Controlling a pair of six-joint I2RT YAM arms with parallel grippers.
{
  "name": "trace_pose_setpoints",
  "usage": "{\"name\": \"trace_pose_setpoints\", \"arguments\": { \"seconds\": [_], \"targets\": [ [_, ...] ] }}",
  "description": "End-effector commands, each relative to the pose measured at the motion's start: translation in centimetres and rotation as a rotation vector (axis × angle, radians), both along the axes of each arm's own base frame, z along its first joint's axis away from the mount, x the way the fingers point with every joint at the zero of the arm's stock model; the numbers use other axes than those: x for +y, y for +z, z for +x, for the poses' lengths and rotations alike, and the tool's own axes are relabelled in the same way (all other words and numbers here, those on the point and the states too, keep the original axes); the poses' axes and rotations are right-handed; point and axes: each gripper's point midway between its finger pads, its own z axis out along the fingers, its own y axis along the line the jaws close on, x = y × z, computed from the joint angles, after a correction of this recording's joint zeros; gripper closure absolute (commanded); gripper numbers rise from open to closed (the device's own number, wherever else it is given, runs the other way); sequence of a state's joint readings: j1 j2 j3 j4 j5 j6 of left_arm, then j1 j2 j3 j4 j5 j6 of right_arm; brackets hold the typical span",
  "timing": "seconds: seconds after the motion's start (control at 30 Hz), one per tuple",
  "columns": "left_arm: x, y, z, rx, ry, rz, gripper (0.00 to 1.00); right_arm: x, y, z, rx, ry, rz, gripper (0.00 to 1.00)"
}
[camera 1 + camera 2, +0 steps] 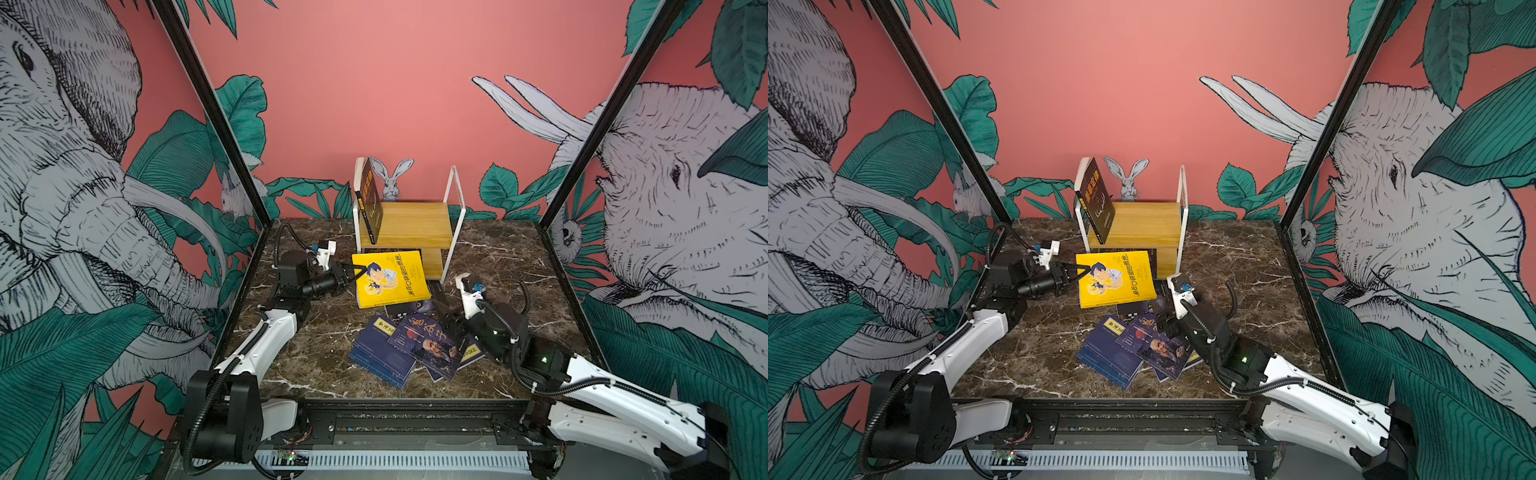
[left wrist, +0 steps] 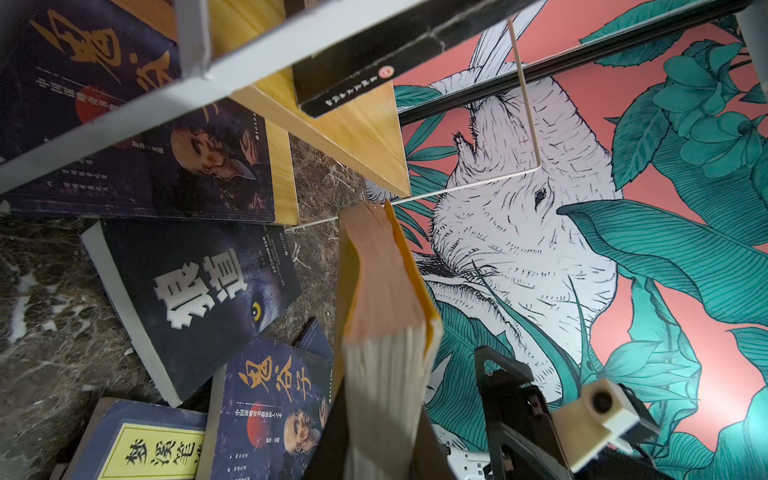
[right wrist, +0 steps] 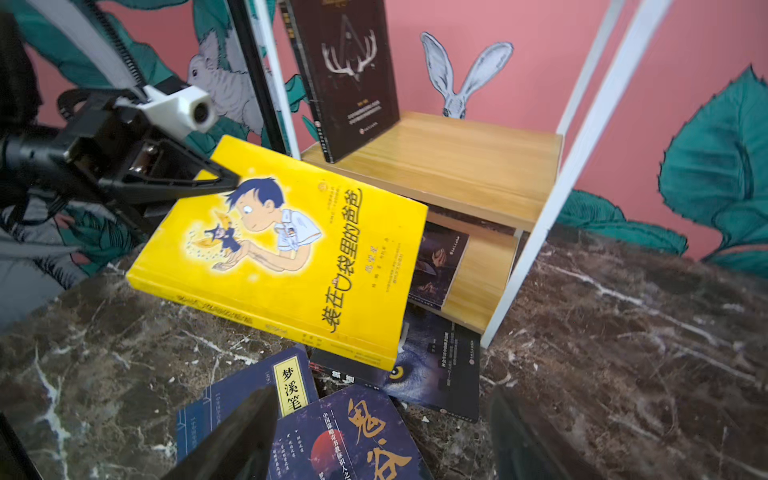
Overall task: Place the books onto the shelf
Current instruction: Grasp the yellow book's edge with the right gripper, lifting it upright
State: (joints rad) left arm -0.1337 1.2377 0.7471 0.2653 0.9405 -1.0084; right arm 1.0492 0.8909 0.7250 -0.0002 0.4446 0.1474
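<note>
right gripper (image 3: 380,399) moved high over navy books (image 1: 382,353), well in front of the shelf (image 1: 415,224), jaws wide apart and empty. Nearer the shelf, left gripper (image 1: 359,272) reached in sideways and pinched the short edge of the yellow book (image 1: 390,278). Cover up, tilted, long axis along the shelf front, over black wolf book (image 3: 436,374). dark book (image 1: 370,203) stood on the shelf's top board.

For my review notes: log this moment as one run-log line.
left tool: shut on yellow book, tilted before shelf | right tool: open above navy books | shelf top: one dark book standing
</note>
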Motion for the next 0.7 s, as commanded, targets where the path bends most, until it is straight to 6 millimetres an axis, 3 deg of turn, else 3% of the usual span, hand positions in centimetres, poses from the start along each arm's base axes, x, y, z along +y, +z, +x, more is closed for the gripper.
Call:
{"name": "trace_pose_setpoints", "arguments": {
  "seconds": [0.0, 0.37, 0.53, 0.67],
  "targets": [
    [-0.1, 2.4, -0.1, -0.080, -0.018, -0.017, 1.00, 0.8, 1.9, 0.4, -0.247, -0.043, -0.220, 0.18],
    [-0.1, 2.4, -0.1, -0.089, -0.021, -0.008, 1.00, 8.0, -0.7, -1.9, -0.533, -0.009, -0.684, 0.19],
    [-0.1, 2.2, -0.1, -0.080, -0.018, -0.002, 1.00, 9.7, -3.6, -1.4, -0.537, -0.001, -0.837, 0.19],
    [0.0, 2.0, 0.0, -0.088, -0.017, 0.000, 1.00, 9.9, -3.4, -0.8, -0.609, -0.080, -0.830, 0.20]
  ]
}}
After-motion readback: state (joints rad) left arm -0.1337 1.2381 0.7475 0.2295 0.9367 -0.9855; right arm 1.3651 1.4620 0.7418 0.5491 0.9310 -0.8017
